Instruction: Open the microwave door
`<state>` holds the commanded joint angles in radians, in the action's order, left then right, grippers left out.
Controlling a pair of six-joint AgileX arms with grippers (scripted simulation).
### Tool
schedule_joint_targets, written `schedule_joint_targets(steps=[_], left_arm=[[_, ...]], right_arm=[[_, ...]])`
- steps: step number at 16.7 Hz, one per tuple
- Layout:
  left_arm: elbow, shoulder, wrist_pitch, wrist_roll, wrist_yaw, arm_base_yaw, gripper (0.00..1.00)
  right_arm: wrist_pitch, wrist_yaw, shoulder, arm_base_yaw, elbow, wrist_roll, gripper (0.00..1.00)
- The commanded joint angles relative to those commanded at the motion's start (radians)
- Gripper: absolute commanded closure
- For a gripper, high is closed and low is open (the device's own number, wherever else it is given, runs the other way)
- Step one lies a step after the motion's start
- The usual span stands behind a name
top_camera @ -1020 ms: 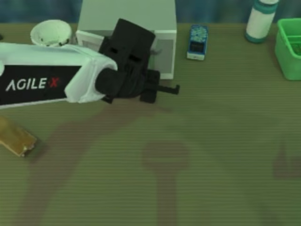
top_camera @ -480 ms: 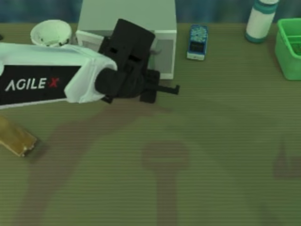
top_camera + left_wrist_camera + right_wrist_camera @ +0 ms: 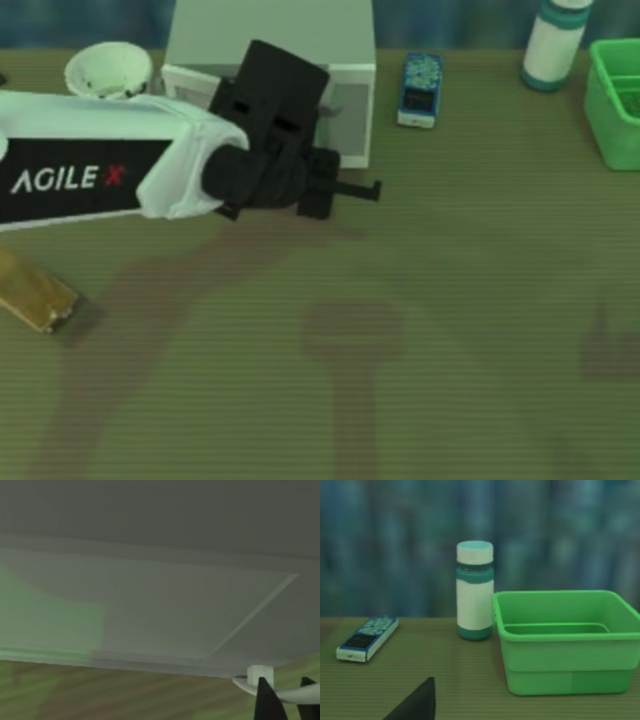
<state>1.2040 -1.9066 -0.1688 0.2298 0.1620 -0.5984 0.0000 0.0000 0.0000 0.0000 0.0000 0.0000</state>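
Where boxy microwave (image 3: 270, 45) fronts, left gripper (image 3: 282, 700) fingers pinch slim door handle (image 3: 280, 692).

microwave door (image 3: 345, 120) mostly behind left arm (image 3: 150, 165) | green bin (image 3: 615, 100) cropped

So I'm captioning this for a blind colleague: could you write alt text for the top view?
From above, the left arm reaches across the table to the front of the microwave, its hand at the door's right edge. A bowl, remote, bottle and green bin stand along the back.
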Motion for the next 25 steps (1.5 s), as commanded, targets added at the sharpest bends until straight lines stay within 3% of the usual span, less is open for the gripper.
schedule_joint_targets(steps=[25], left_arm=[[-0.032, 0.022, 0.014, -0.036, -0.030, 0.010, 1.00]], right_arm=[[0.000, 0.000, 0.000, 0.000, 0.000, 0.000, 0.00]])
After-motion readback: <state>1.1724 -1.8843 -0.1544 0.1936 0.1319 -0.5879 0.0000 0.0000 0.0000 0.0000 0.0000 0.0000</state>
